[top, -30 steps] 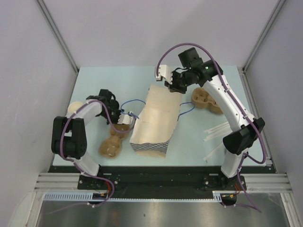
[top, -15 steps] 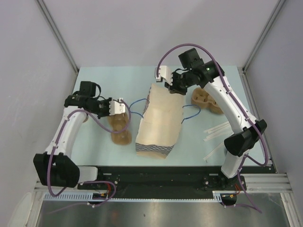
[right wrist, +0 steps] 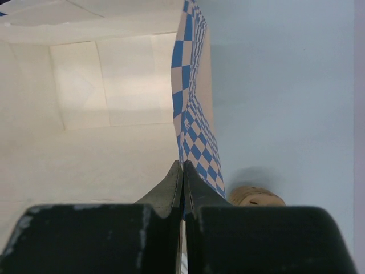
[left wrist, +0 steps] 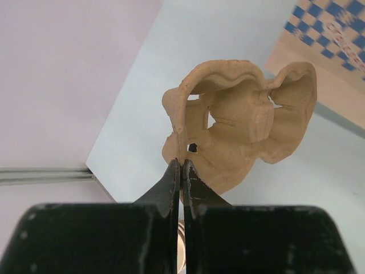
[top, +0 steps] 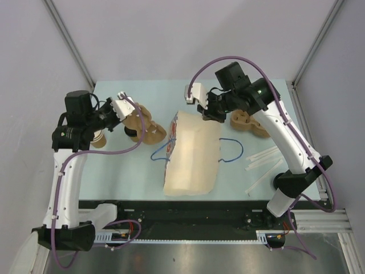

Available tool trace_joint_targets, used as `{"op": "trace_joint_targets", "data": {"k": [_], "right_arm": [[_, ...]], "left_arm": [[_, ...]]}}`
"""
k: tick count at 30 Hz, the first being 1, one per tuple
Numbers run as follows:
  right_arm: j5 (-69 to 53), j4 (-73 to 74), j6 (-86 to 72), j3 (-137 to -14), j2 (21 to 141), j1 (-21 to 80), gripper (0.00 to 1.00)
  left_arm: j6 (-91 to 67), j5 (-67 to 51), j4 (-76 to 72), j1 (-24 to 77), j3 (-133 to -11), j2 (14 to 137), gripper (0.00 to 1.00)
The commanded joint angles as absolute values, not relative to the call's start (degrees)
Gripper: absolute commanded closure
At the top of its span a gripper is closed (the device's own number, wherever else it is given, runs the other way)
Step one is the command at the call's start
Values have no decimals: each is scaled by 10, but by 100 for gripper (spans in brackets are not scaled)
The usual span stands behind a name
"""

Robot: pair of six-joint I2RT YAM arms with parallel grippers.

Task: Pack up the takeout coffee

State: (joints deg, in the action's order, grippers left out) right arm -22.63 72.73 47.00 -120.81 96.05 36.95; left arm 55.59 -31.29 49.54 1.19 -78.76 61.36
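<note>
Left jaws clamped on pulp cup carrier [left wrist: 239, 123], right jaws clamped on paper bag [right wrist: 195, 134] rim.

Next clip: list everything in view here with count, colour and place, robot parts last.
Paper bag with blue checks and cord handles: one, cream, standing at table centre.
Moulded pulp cup carriers: two, brown; one held up left of the bag, one on the table right of it.
Straws: several, pale, near right.
Paper cup: brown, far left; count unclear.
Table: one, light blue.
Left gripper: shut on a carrier's rim.
Right gripper: shut on the bag's edge.
</note>
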Motion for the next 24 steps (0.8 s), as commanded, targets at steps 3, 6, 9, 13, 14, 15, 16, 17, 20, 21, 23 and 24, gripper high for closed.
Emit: {"op": "trace_joint_targets", "data": {"k": [3,6,9,13,14,15,16,17,20,21,23,24], "right_arm": [[-186,770,416,-1245,936,395,100],[-175,769,396,-1245,949,395,100],[-172,752,373,-1245,961,396,100],[-169,728,347,-1257,978,395,100],[-166,722,340,-1265,986,396,100],[-160,719,331,-1268,991,396,100],[-158,718,327,-1273,995,396,100],[-156,715,323,-1280,1004,396,100],[-141,711,310,-1287,1016,395,100],[-139,709,306,-1288,1018,396,100],[-137,707,302,-1288,1022,395,100],[-135,705,300,-1288,1026,395,100]], "left_arm": [[400,-297,425,8,-848,619,100],[360,-302,430,8,-928,637,100],[369,-282,439,6,-989,648,100],[400,-276,459,2,-1039,632,100],[409,-274,468,2,-1049,631,100],[423,-271,475,2,-1059,627,100],[428,-268,482,2,-1076,623,100],[432,-269,488,2,-1085,621,100],[452,-315,518,2,-1128,606,100],[453,-329,526,2,-1137,603,100],[457,-372,557,2,-1163,601,100],[481,-388,575,2,-1169,602,100]]}}
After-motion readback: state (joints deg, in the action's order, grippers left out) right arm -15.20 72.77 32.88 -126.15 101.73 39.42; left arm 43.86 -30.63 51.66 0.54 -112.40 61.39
